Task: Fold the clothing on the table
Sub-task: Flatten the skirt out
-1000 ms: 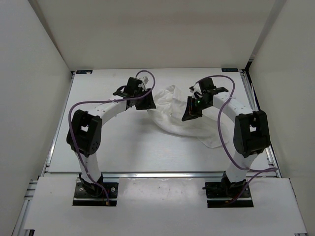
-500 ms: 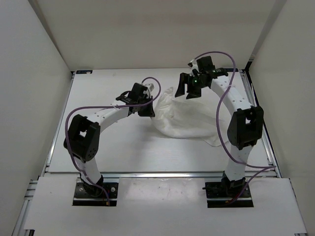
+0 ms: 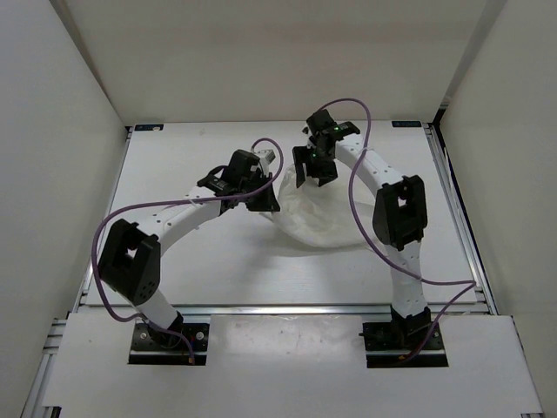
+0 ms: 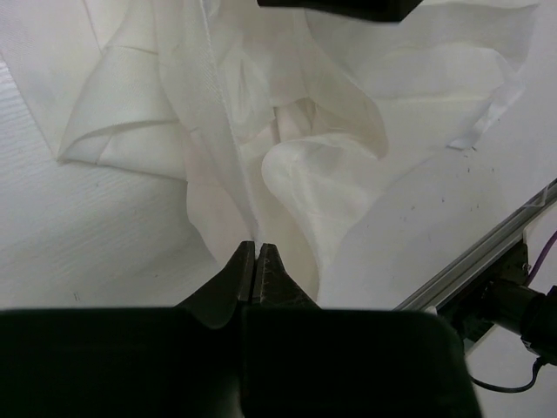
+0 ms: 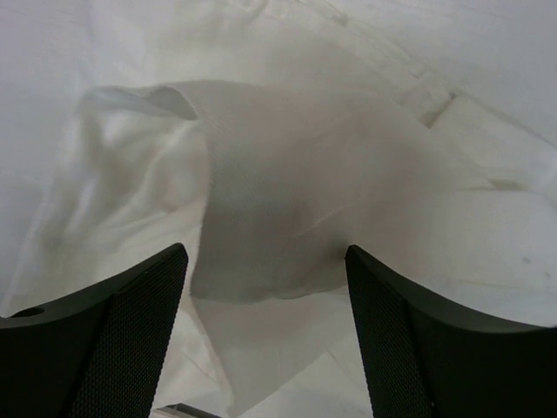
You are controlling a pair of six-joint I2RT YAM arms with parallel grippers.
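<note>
While the left tool pinches a fold of the clothing (jaws fully closed), the right tool hangs spread wide above it. It lies bunched near the middle of the counter.

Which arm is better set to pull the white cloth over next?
Probably the left. The left gripper is pinched shut on an edge of the clothing, so it could drag that edge across. The right gripper hangs open above it, gripping nothing.
</note>
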